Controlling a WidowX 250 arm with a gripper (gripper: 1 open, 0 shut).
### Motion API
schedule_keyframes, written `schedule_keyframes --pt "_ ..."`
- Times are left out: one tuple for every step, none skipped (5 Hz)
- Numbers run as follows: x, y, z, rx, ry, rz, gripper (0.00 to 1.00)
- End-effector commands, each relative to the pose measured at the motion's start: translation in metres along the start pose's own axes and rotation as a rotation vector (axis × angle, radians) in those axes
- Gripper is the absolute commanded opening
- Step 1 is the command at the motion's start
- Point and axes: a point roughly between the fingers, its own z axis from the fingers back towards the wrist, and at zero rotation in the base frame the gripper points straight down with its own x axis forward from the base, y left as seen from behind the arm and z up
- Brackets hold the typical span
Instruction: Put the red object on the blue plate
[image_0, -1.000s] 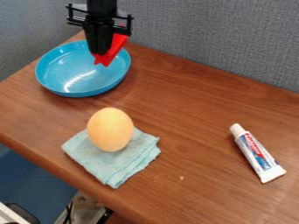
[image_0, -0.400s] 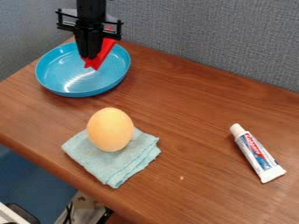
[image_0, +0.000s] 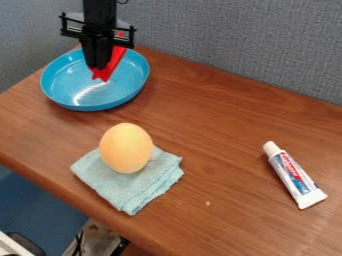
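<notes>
The gripper (image_0: 99, 66) pointed straight down over the blue plate (image_0: 74, 92), jaws pinched on the red object (image_0: 115, 63), which hung tilted above the plate's far side. The orange egg-shaped ball (image_0: 126, 147) sat on the teal cloth (image_0: 131, 180), toothpaste tube (image_0: 293, 173) well apart.

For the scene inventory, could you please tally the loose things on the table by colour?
Red: 1, the red object, held by the gripper over the blue plate
Blue: 1, the plate
Orange: 1, the egg-shaped ball
Teal: 1, the cloth
White: 1, the toothpaste tube
Total: 5
</notes>
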Motion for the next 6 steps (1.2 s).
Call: schedule_keyframes --pt "0.0 0.011 0.008 0.022 -0.033 0.025 0.0" --pt "0.0 0.013 0.003 0.031 -0.029 0.03 0.0" --pt "0.001 0.014 -0.002 0.037 -0.024 0.035 0.0" --pt "0.002 0.014 -0.006 0.042 -0.021 0.039 1.0" --pt "0.003 0.014 -0.011 0.046 -0.024 0.039 1.0" --pt "0.007 0.014 -0.017 0.047 -0.021 0.043 1.0"
